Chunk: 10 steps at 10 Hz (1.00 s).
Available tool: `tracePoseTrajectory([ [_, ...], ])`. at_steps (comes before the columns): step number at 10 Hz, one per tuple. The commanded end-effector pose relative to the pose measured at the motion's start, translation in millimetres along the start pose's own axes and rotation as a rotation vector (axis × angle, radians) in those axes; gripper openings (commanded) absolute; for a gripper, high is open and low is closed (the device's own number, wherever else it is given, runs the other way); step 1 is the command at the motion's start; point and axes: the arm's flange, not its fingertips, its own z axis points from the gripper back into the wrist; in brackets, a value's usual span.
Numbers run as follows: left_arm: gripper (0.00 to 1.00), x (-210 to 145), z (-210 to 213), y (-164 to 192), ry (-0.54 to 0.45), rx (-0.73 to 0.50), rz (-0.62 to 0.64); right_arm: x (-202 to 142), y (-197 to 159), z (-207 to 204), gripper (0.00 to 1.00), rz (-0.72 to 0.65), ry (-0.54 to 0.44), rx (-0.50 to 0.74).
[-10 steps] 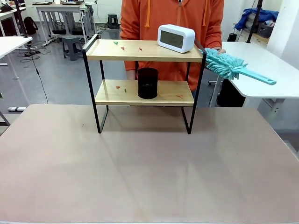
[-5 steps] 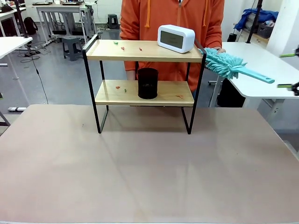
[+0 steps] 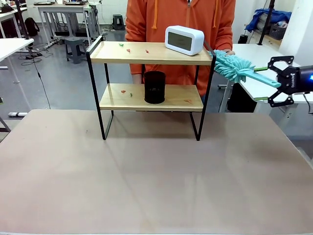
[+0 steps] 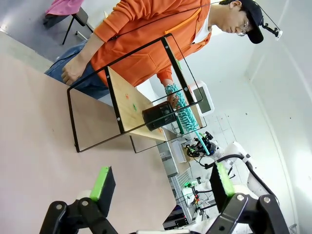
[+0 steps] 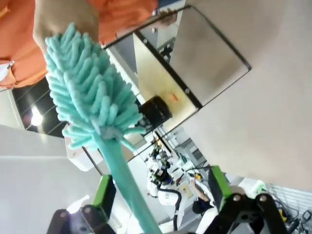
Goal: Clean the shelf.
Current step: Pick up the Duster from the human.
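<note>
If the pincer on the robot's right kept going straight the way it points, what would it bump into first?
Most likely the teal duster: its handle runs between the right pincer's open jaws, so the fluffy head would come next, though depth is hard to judge.

**Both grippers wide open, the right one raised at the scene's right side**

Seen from the front, the right gripper (image 3: 262, 83) reaches in from the right edge at a raised height. Its black fingers point left, one above the other and spread wide. A blue light glows on its wrist (image 3: 305, 78). In the left wrist view, the left gripper (image 4: 162, 181) is also fully spread, with its green pads (image 4: 102, 182) well apart.
</note>
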Motion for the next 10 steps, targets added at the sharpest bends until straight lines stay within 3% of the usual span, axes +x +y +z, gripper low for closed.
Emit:
tracePoseTrajectory([
  [1, 1.00, -0.4, 0.9, -1.1, -0.001, -0.013, -0.021, -6.2, 8.7, 6.1, 1.00, -0.015, 0.031, 0.042],
  [8, 1.00, -0.4, 0.9, -1.1, -0.001, -0.013, -0.021, -15.0, 8.2, -1.2, 1.00, 0.094, 0.037, 0.085],
  [9, 1.00, -0.4, 0.9, -1.1, -0.001, -0.013, -0.021, -14.1, 7.3, -1.6, 0.40, 0.102, 0.032, 0.078],
  [10, 1.00, -0.4, 0.9, -1.1, -0.001, -0.013, -0.021, -14.0, 6.6, -2.2, 0.40, 0.110, 0.029, 0.075],
])
